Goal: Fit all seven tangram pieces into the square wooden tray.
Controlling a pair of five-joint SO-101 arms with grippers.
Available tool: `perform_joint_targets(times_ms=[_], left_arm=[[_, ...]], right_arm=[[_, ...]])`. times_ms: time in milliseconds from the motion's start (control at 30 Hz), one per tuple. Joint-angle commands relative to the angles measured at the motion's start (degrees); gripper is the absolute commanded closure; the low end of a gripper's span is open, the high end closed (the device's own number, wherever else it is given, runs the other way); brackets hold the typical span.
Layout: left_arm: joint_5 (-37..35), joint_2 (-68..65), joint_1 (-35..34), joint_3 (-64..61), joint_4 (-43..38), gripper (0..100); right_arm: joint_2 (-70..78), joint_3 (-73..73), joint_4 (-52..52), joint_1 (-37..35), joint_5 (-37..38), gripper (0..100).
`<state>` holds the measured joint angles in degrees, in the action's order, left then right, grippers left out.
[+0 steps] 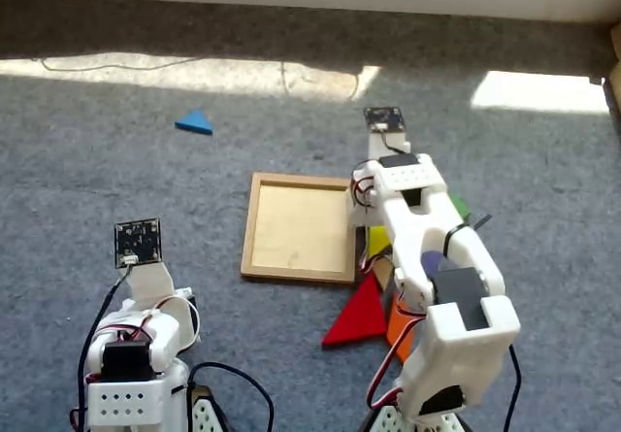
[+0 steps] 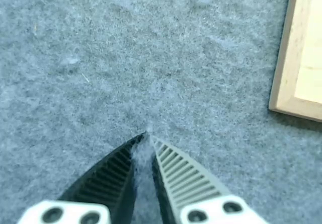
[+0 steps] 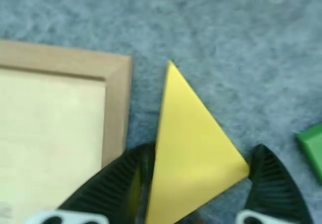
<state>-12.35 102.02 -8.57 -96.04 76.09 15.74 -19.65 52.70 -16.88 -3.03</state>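
the right gripper point(image 3: 201, 151) has its jaws spread wide and closed on the yellow triangle point(image 3: 186, 118), just beside the right rim of the wooden tray point(image 1: 301, 179), which has no piece in it. the left gripper point(image 2: 149, 136) hangs over the carpet point(image 2: 100, 58) near the tray's left front corner, jaws nearly together and holding nothing. the red triangle point(image 1: 361, 315) lies near the tray's right front corner, and the blue triangle point(image 1: 195, 122) lies well apart from the tray.

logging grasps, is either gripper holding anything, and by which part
The right gripper grips the yellow triangle across its wide end: one finger on a straight edge, the other at a corner. The left gripper holds nothing.
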Motion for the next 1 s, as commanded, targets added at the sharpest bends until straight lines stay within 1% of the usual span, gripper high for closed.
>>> perform_joint_targets(times_ms=[0,200,533,600,733,833,967], left_arm=[[0.44,0.92,0.84,-1.1,0.26,100],[0.44,0.92,0.84,-1.1,0.26,100],[0.44,0.92,0.84,-1.1,0.26,100],[0.44,0.92,0.84,-1.1,0.26,100],[0.44,0.92,0.84,-1.1,0.26,100],[0.44,0.92,0.84,-1.1,0.26,100],[0.44,0.92,0.84,-1.1,0.26,100]], right_arm=[[-6.55,-0.92,3.12,1.36,0.09,72.1],[-13.76,-0.92,8.4,1.36,0.0,72.1],[-13.67,-1.19,8.31,1.36,-0.26,72.0],[-13.67,-3.3,7.52,1.19,-2.37,71.7],[-13.76,-6.64,1.19,-0.75,-5.45,71.7],[-13.76,-8.57,-2.15,-1.63,-5.45,71.7],[-13.76,-8.84,-4.09,-1.45,-5.45,71.7]])
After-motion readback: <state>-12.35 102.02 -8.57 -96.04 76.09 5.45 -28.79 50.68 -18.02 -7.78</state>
